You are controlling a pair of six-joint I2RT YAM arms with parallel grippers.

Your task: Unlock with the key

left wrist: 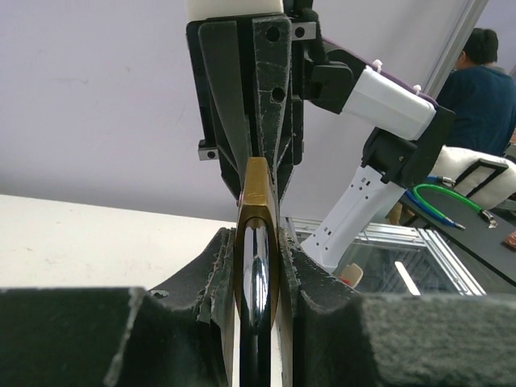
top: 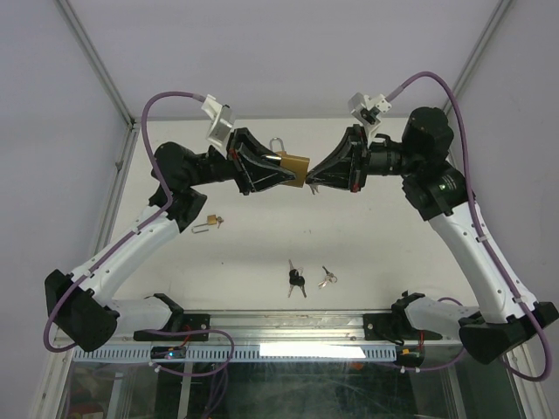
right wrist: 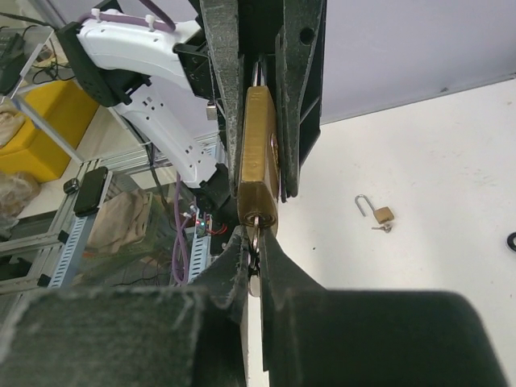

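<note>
Right gripper (top: pixel 313 184): you are clenching it on the key (right wrist: pixel 255 242), seated in the padlock (top: pixel 295 163) your left gripper (top: pixel 281 175) is grasping above the desk (top: pixel 262 249). Risk you are running: off-axis turning bending the key or twisting the padlock loose.

This looks like a robotics lab. The white table (top: pixel 376 236) has two white-and-black robot arms, the left arm (top: pixel 131 244) and the right arm (top: pixel 480 253), fixed at its near edge. Purple cables (top: pixel 153 131) loop off them, and a brass padlock (top: pixel 295 164) is held up above the table. Aluminium posts (top: pixel 96 65) frame the table, with pale partition walls (top: pixel 288 52) behind it. Off the table's right side, a person in blue (left wrist: pixel 482 81) is by a dark bench (left wrist: pixel 476 242) with green cables (left wrist: pixel 451 197). Off its left side are a slotted rail (right wrist: pixel 68 242), a yellow bin (right wrist: pixel 48 121) and a phone (right wrist: pixel 90 189).
</note>
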